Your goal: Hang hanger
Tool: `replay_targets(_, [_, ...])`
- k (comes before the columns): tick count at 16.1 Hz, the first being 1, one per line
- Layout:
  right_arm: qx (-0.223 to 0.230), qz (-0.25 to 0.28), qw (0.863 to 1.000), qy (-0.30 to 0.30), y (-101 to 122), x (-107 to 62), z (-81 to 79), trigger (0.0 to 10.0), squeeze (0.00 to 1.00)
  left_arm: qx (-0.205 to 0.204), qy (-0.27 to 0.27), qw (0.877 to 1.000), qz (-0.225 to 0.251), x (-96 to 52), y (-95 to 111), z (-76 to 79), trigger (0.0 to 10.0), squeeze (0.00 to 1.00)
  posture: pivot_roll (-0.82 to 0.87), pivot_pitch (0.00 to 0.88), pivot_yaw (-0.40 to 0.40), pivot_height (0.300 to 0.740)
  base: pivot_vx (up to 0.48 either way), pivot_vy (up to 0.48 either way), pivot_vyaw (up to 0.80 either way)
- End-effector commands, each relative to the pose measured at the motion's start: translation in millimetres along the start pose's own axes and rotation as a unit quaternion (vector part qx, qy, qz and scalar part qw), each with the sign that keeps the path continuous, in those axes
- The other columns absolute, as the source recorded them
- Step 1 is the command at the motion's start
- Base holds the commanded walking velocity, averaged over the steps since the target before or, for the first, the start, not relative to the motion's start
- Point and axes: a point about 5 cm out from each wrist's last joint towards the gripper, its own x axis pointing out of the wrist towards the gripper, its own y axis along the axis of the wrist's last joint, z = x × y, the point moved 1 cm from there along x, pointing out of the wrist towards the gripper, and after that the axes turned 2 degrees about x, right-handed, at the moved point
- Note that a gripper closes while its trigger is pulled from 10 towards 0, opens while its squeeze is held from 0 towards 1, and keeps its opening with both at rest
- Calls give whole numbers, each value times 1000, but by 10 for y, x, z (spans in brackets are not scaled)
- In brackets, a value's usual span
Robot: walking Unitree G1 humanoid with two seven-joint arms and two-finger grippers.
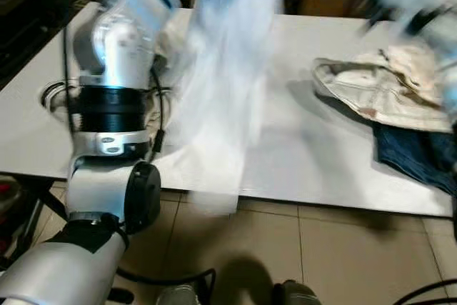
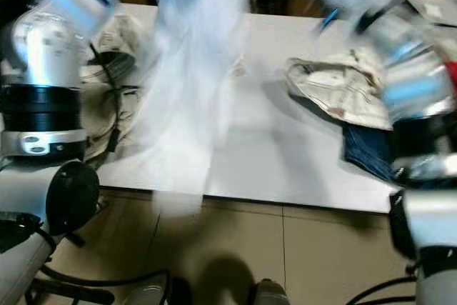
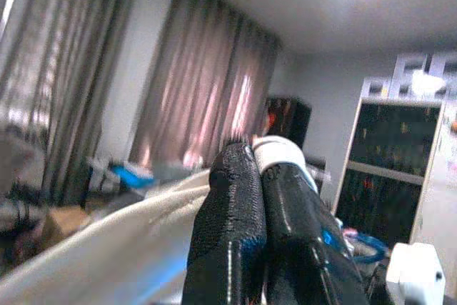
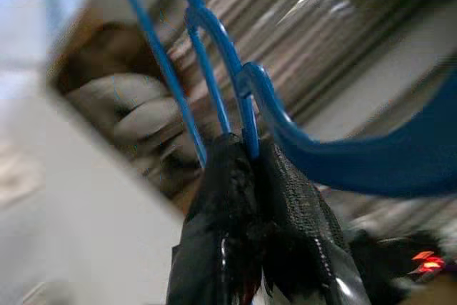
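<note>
Both end effectors clamped: right end effector (image 4: 246, 169) on blue hanger (image 4: 343, 158), left end effector (image 3: 258, 191) on pale garment (image 1: 221, 83). Keep hook level w/ rail; lift cloth clear of desk (image 1: 300, 162).

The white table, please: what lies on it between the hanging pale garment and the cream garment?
In the left eye view, bare white table lies between the pale garment and the cream garment.
</note>
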Motion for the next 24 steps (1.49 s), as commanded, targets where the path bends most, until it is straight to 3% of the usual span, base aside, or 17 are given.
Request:
replay_targets(1, [4,7,999,-37,-6,-19,128,10000,0,2,-5,1000,6,-9,43,29,10000,0,-108,0,7,740,0,0,0])
replay_targets(3, [-4,11,1000,-21,-31,-22,74,10000,0,13,0,1000,1,-38,38,16,10000,0,-110,0,9,740,0,0,0])
replay_targets(5, [-11,12,999,52,-175,-110,-203,10000,0,59,25,996,-55,-134,-179,-80,10000,0,-121,0,19,740,0,0,0])
replay_targets(6, [-8,9,995,104,-257,-216,-372,10000,0,107,49,986,-118,-238,-417,-172,10000,0,-133,0,33,740,0,0,0])
replay_targets(8, [5,3,971,239,-374,-556,-707,10000,0,184,121,942,-254,-589,-898,-465,10000,0,-142,0,40,740,0,0,0])
replay_targets(9, [20,-6,952,304,-400,-753,-829,10000,0,187,147,921,-307,-775,-1064,-568,10000,0,-142,0,40,740,0,0,0])
replay_targets(10, [20,-10,929,369,-427,-982,-911,10000,0,189,134,903,-363,-977,-1235,-594,10000,0,-142,0,40,740,0,0,0])
replay_targets(11, [19,-20,919,393,-459,-1088,-914,10000,0,193,116,892,-391,-1081,-1311,-589,10000,0,-142,0,40,740,0,0,0])
replay_targets(12, [5,-34,898,438,-495,-1260,-888,10000,0,205,71,868,-447,-1257,-1425,-560,10000,0,-153,0,50,740,0,0,0])
replay_targets(13, [4,-62,880,470,-529,-1404,-816,10000,0,194,36,855,-480,-1366,-1458,-531,10000,1000,-156,0,53,740,0,0,0])
replay_targets(15, [-24,-121,848,515,-565,-1623,-565,10000,0,198,-21,843,-499,-1396,-1346,-497,10000,1000,-158,0,62,740,0,0,0])
replay_targets(17, [-34,-144,844,516,-517,-1672,-366,10000,0,221,-115,813,-526,-1495,-1272,-403,10000,1000,-160,0,66,740,0,0,0])
replay_targets(18, [-41,-159,844,510,-514,-1695,-230,10000,0,219,-161,786,-555,-1616,-1224,-353,10000,1000,-160,0,66,740,0,0,0])
replay_targets(19, [-41,-170,848,501,-507,-1713,-123,10000,0,216,-173,784,-555,-1644,-1157,-347,10000,1000,-160,0,66,740,0,0,0])
replay_targets(20, [-40,-175,850,496,-509,-1724,-76,10000,0,212,-172,791,-547,-1639,-1110,-353,10000,1000,-163,0,72,740,0,0,0])
replay_targets(21, [-35,-180,856,484,-506,-1742,-13,10000,0,196,-163,808,-532,-1633,-1011,-372,10000,1000,-162,0,70,740,0,0,0])
replay_targets(24, [-38,-133,903,408,-492,-1579,-41,10000,0,208,-65,894,-393,-1391,-684,-559,10000,1000,-160,0,63,740,0,0,0])
